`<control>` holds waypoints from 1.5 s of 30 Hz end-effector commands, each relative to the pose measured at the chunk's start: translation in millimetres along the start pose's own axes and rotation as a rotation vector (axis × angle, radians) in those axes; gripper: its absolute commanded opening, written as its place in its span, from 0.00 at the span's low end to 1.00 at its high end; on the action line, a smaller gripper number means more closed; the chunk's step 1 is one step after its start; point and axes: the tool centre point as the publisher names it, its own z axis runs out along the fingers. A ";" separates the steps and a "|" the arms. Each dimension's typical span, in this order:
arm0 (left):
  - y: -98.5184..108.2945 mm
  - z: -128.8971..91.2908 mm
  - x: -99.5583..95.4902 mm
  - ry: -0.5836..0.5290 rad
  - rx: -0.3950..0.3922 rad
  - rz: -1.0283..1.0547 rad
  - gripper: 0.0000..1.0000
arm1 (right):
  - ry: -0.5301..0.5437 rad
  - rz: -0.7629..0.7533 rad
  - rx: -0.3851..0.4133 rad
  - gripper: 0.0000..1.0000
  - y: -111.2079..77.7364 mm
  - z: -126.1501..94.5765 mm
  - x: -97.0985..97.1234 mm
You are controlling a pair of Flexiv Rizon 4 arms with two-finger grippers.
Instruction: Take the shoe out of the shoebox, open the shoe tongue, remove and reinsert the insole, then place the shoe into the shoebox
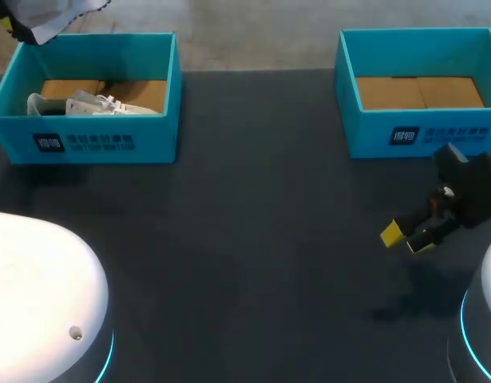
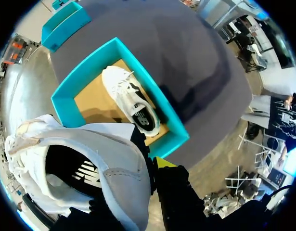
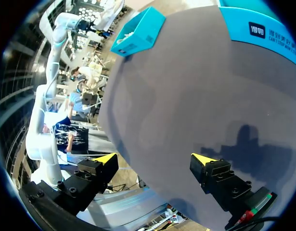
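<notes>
My left gripper is shut on the heel collar of a white and grey shoe, held high above the left teal shoebox. One yellow fingertip shows outside the collar; the other is hidden inside the shoe. A second white shoe sits upright in that box. In the head view the held shoe shows only at the far left corner, above the left shoebox and the shoe lying inside it. My right gripper hangs open and empty over the table's right side, its fingers wide apart.
A second teal shoebox stands at the back right with only brown cardboard in its bottom. The dark table stretches between and in front of the two boxes. The white arm bases sit at the near corners.
</notes>
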 end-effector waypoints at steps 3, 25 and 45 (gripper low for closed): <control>0.4 -2.3 -1.1 0.004 -0.001 0.001 0.00 | -0.002 0.001 0.000 1.00 -0.8 0.2 0.4; 51.4 42.3 -3.8 -0.137 -0.008 0.598 0.00 | -0.002 0.001 0.000 1.00 -0.8 0.2 0.4; 80.2 61.2 -32.2 -0.105 -0.065 0.791 0.00 | -0.002 0.001 0.000 1.00 -0.8 0.2 0.4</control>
